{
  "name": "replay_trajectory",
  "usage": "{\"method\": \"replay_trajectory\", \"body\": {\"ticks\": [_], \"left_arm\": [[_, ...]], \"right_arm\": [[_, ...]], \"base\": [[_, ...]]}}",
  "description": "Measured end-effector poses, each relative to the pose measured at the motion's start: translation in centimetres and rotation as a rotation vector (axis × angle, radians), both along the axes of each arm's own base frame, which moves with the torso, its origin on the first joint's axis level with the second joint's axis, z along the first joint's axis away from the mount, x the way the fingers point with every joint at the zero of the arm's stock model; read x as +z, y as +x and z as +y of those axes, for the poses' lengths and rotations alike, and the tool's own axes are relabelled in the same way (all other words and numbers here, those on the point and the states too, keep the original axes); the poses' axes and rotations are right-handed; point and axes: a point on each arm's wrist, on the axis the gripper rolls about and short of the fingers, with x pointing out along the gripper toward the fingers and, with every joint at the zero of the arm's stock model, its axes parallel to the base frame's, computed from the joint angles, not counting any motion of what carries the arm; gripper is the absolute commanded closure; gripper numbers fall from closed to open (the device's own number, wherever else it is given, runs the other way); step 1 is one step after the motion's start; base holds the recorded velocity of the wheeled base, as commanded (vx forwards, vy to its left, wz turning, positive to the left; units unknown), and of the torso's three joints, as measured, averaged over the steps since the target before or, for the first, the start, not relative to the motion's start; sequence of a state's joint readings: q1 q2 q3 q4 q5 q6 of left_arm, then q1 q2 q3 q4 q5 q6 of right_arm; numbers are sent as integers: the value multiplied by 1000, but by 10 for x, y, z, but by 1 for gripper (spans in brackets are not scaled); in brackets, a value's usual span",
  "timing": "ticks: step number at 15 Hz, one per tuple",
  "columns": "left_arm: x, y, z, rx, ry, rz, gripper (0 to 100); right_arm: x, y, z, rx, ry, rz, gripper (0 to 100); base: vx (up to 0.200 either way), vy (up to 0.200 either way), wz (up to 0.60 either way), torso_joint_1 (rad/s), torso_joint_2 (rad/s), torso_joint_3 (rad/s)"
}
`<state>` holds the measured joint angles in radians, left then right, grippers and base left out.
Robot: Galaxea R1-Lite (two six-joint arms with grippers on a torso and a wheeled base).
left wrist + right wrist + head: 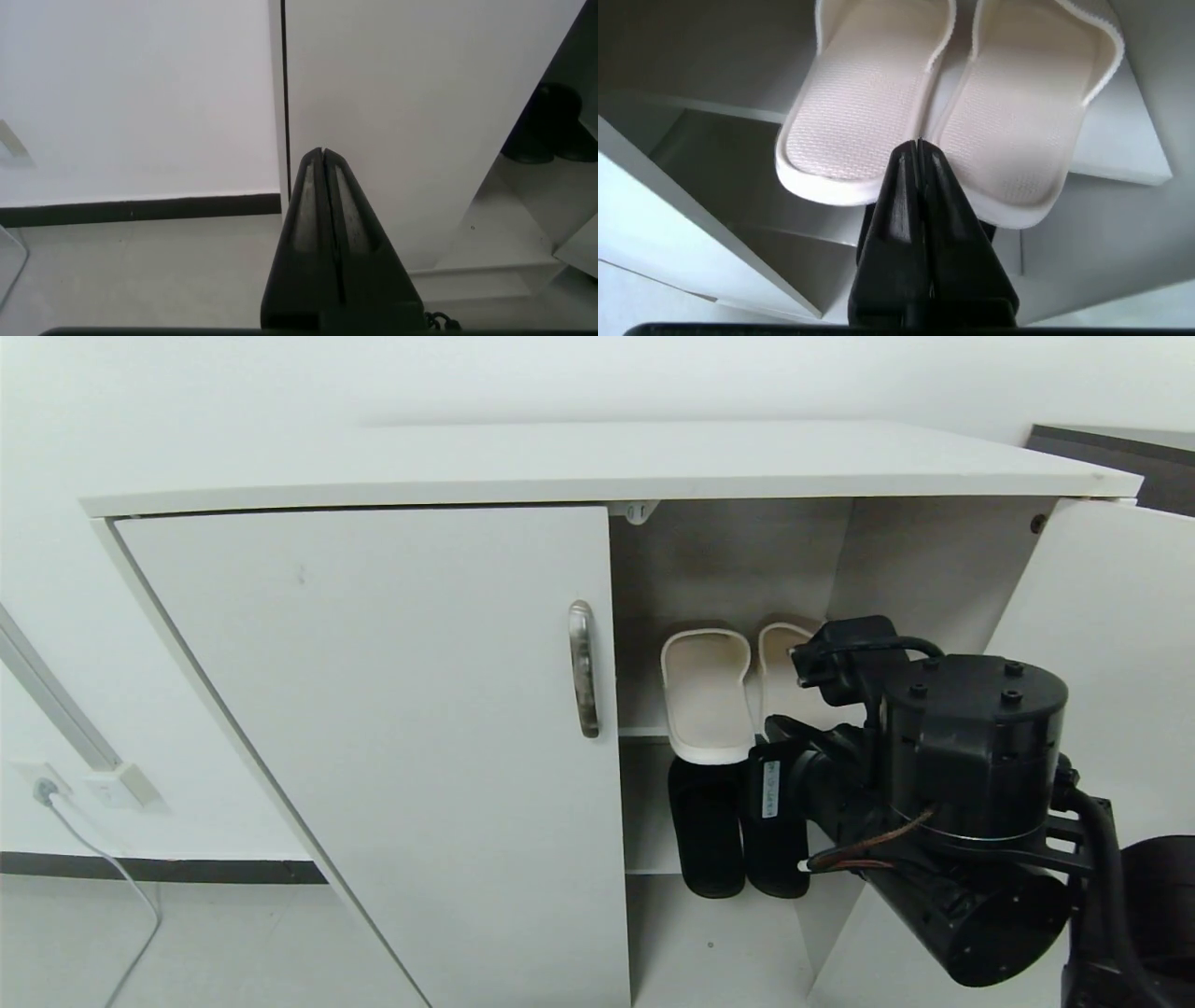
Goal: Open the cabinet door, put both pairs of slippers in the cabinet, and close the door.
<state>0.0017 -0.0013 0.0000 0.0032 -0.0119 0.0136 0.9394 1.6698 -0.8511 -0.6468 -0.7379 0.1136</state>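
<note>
While my right claw (918,154) hangs clenched by the white slippers (868,121), black slippers (707,831) sit below. My left claw (322,161) is clenched too.

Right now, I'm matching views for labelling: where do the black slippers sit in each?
Head view: black slippers on the shelf below the white slippers.
Left wrist view: black slippers beyond the closed door.
Right wrist view: cannot tell; white slippers and right gripper block them.
Shared landmark: cabinet shelves.

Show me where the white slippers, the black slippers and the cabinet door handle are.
white slippers (707,695): head view, footbed of the left slipper.
black slippers (707,831): head view, top of the left slipper.
cabinet door handle (583,667): head view, middle of the metal bar.
</note>
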Motion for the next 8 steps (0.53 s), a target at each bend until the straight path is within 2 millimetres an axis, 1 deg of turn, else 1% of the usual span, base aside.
{"method": "replay_trajectory", "body": {"ticks": [8], "left_arm": [[0, 0, 0, 0, 0, 0, 100]], "right_arm": [[-5, -3, 1, 7, -16, 11, 100]], "base": [[-200, 0, 0, -1, 4, 5]]}}
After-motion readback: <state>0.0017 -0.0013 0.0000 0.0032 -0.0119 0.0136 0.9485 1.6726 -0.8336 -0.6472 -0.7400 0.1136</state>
